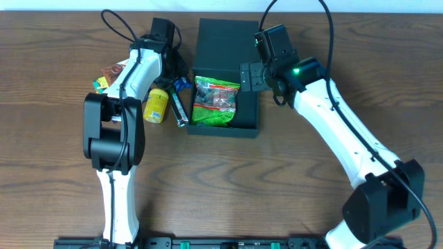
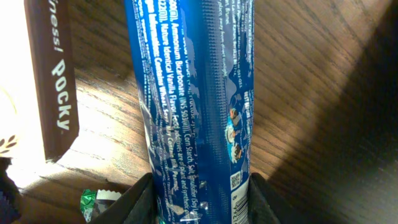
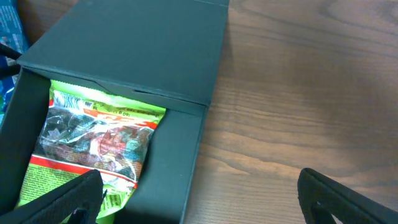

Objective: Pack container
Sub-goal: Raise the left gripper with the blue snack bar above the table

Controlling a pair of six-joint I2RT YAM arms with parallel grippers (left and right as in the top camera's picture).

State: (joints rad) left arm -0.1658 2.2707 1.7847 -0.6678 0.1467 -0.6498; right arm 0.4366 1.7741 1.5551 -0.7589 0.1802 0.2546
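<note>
The dark teal container point(image 1: 249, 119) stands open in mid-table, its lid point(image 1: 225, 41) laid flat behind it. A green snack packet point(image 1: 216, 102) lies inside, also seen as the green packet point(image 3: 93, 146) in the right wrist view. My left gripper point(image 1: 178, 83) is just left of the box, and its fingers point(image 2: 140, 202) press both sides of a long blue biscuit packet point(image 2: 193, 93) lying on the wood. My right gripper point(image 3: 205, 199) hangs wide open over the container's right wall point(image 3: 186, 162), holding nothing.
A yellow can point(image 1: 156, 105) lies left of the blue packet point(image 1: 181, 107). Several snack packets point(image 1: 111, 75) sit further left. A brown Pocky box point(image 2: 53, 81) and a small green wrapper point(image 2: 93, 200) lie beside the left gripper.
</note>
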